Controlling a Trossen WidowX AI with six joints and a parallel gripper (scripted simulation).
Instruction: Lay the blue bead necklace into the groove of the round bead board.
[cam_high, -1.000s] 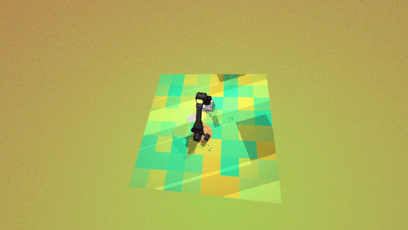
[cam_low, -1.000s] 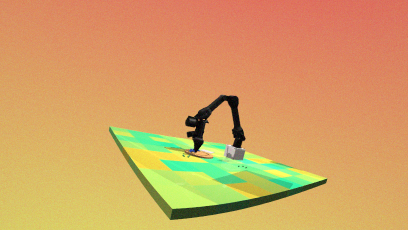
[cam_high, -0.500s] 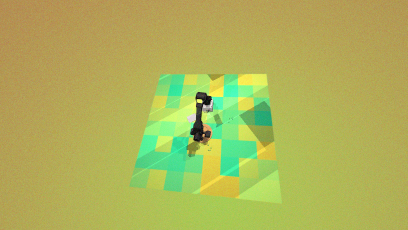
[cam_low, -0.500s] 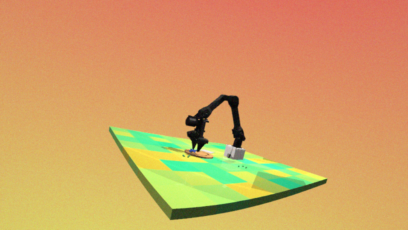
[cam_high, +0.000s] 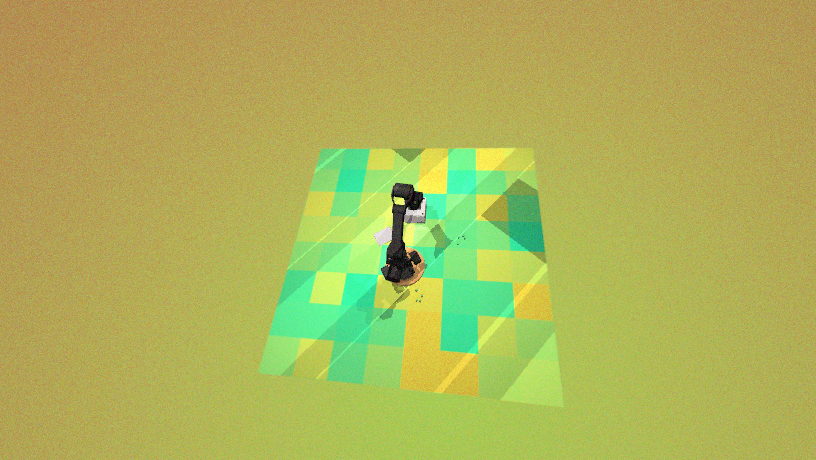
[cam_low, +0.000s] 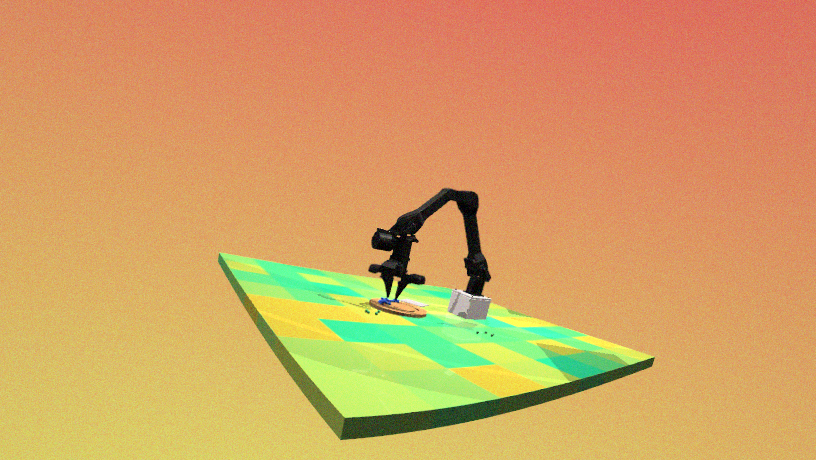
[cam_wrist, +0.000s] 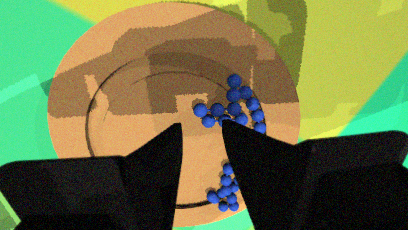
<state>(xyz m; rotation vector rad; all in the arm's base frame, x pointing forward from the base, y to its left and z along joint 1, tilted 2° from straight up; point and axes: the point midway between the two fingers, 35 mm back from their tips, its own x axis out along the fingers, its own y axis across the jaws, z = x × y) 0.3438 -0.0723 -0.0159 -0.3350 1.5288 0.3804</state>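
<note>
The round wooden bead board (cam_wrist: 125, 75) (cam_low: 411, 310) (cam_high: 417, 275) lies flat on the checkered table. Its ring groove (cam_wrist: 90, 125) shows as a dark line. The blue bead necklace (cam_wrist: 235, 107) (cam_low: 387, 300) lies bunched on the board's right side, with one clump at the groove beyond the right fingertip and another clump (cam_wrist: 226, 192) nearer the camera by the right finger. My gripper (cam_wrist: 202, 128) (cam_low: 394, 296) points straight down just above the board. Its fingers stand a narrow gap apart, and some blue beads show between them. In the top view the arm hides the fingers.
The arm's white base block (cam_low: 468, 304) (cam_high: 416, 212) stands behind the board. A flat grey sheet (cam_high: 382, 235) lies beside the arm. Small dark specks (cam_low: 485, 331) (cam_high: 418, 297) lie scattered on the table. The table edge (cam_low: 457, 411) is far from the board.
</note>
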